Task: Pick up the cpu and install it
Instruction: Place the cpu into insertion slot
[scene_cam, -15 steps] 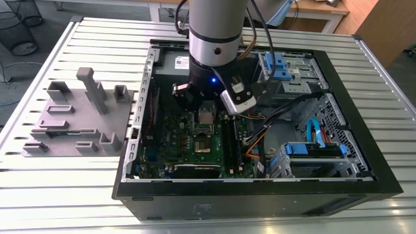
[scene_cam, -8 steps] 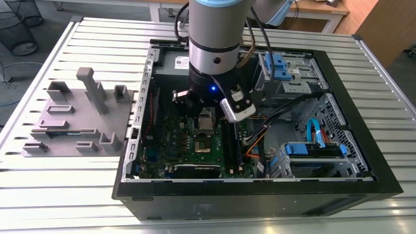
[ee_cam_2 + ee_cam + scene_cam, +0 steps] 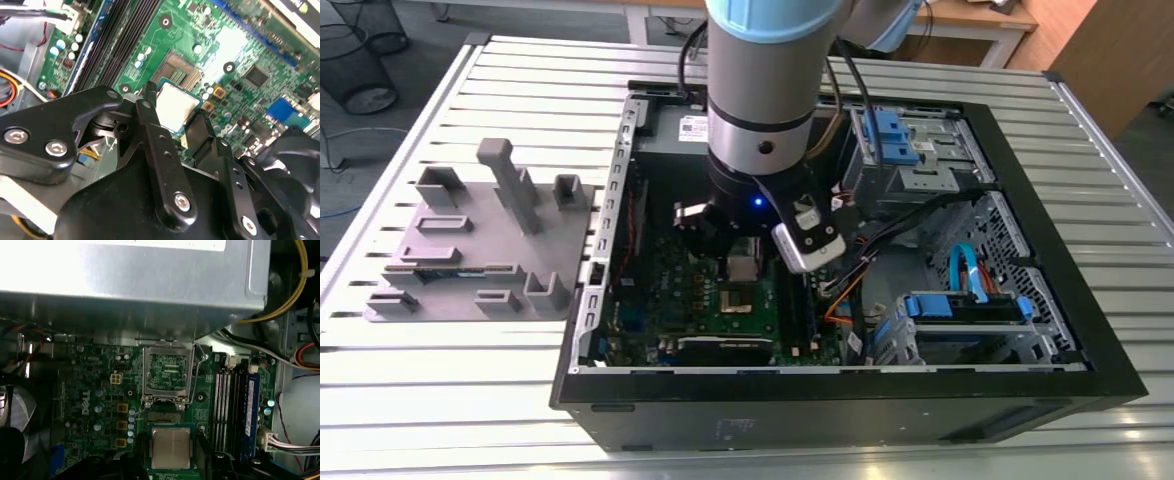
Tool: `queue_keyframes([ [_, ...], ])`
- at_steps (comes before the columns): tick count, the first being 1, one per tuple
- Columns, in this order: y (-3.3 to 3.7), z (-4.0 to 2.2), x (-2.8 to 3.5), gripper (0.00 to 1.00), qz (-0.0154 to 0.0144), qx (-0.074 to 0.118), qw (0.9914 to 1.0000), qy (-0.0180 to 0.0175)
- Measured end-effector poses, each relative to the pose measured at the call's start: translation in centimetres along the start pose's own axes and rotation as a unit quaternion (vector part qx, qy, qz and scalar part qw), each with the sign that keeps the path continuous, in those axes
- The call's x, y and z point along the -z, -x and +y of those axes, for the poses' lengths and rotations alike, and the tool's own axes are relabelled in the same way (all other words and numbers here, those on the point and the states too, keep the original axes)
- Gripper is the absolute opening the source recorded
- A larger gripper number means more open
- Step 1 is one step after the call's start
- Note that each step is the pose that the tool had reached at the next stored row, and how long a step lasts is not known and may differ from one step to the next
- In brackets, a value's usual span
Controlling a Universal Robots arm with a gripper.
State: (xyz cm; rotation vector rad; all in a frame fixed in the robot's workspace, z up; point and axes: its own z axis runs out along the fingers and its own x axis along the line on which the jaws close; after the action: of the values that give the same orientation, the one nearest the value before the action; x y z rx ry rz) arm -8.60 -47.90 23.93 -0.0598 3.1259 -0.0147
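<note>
Your claw [image 3: 176,112] is closed on the cpu [image 3: 175,104]. One black finger [image 3: 150,120] presses against each of two opposite edges, and the silver top faces the camera in both wrist views. You are holding the chip over the green motherboard [image 3: 95,390] inside the open computer case [image 3: 1067,390]. In the first wrist view the cpu [image 3: 171,447] sits just beside the open socket [image 3: 165,416]. The socket's metal bracket [image 3: 167,371] is folded open on the side away from the chip. You can't quite tell from here whether the chip already overlaps the socket's edge. Memory slots [image 3: 227,405] run alongside the socket. In the exterior view the arm [image 3: 761,90] reaches down into the case. A grey parts fixture [image 3: 474,250] lies on the slatted worktop [image 3: 520,70] at the exterior view's left.
</note>
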Motion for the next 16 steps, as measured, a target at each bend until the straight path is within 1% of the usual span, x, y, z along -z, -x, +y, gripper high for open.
queue_keyframes([
  [2,0.00,-0.36,-0.18,0.47,0.0000,0.000,1.00000,0.0001],
  [3,0.02,-0.44,-0.25,0.47,0.0000,0.000,1.00000,0.0001],
  [7,0.03,-0.45,-0.35,0.47,-0.0001,0.000,1.00000,0.0003],
  [12,0.09,-0.45,-1.14,0.47,0.0000,0.000,1.00000,0.0002],
  [14,0.18,-0.45,-1.29,0.47,0.0000,0.000,1.00000,0.0002],
  [16,0.19,-0.46,-1.30,0.47,0.0000,0.000,1.00000,0.0000],
])
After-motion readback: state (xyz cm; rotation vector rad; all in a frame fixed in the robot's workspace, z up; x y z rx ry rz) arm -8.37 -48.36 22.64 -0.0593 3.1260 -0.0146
